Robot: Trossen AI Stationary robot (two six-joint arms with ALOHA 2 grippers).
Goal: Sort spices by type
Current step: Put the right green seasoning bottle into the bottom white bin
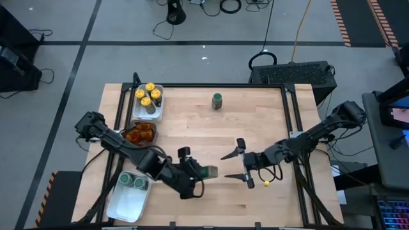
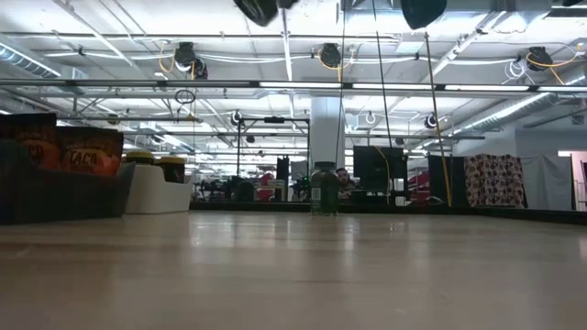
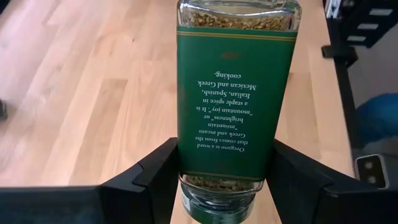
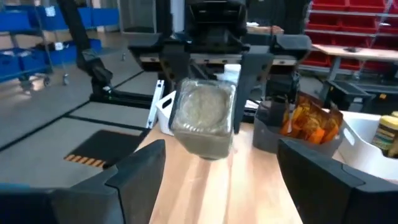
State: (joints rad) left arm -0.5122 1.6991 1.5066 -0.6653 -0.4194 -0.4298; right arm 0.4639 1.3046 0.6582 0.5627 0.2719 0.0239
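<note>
My left tool (image 1: 203, 172) is closed on a green-label oregano jar (image 1: 209, 171), held lying on its side above the tabletop (image 1: 268, 115) near its front edge, about midway along. In the left wrist view the jar (image 3: 233, 93) sits clamped between my two dark fingers (image 3: 155, 177), label text inverted. My right tool (image 1: 238, 165) hangs just to the right of it with its jaws spread wide and nothing between them; its own view faces the base of the held jar (image 4: 202, 118).

Sorted so far: yellow-lidded jars (image 1: 148, 96) fill the white tray (image 1: 158, 114) at the back left corner; orange-brown packets (image 1: 139, 134) lie in the dark grey tray (image 1: 132, 124) along the left edge; two green-lidded jars (image 1: 133, 183) stand in the white tray (image 1: 124, 207) at the front left corner. One more green-lidded jar (image 1: 218, 100) stands alone near the back edge, centre.

Step in hand, as I judge it: passing the oregano jar to my right tool. The next move calls for bringing the jar's base between the jaws of my right tool and closing them on it before releasing with my left. The lone jar at the back remains to be fetched.
</note>
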